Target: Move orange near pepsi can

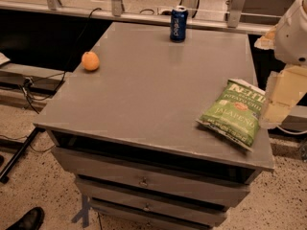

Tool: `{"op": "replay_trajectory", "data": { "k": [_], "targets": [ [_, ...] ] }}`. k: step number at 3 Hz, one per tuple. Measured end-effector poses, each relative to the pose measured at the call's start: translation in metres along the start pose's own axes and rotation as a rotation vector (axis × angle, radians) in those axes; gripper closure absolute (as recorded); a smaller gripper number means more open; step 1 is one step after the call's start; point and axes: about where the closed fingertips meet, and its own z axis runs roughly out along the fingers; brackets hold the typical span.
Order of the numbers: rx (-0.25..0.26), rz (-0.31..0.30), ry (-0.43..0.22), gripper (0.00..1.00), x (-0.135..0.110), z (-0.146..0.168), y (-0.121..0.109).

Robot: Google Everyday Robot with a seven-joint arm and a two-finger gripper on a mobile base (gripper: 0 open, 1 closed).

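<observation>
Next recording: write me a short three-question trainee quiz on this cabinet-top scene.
1. True or false: the orange touches the pepsi can.
2. Where is the claw? A) over the orange B) at the right edge of the cabinet, beside the chip bag C) on the floor
3. Fill in: the pepsi can stands upright near the cabinet top's ___ edge.
Key: 1 false; 2 B; 3 far.
</observation>
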Motion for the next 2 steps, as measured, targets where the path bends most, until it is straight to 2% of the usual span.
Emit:
{"op": "replay_trajectory", "data": {
  "k": [1, 2],
  "targets": [
    [0.013, -0.010, -0.019, 0.00, -0.010, 0.005, -0.004],
    [0.003, -0.002, -0.092, 0.00, -0.050, 0.036, -0.019]
  ]
}}
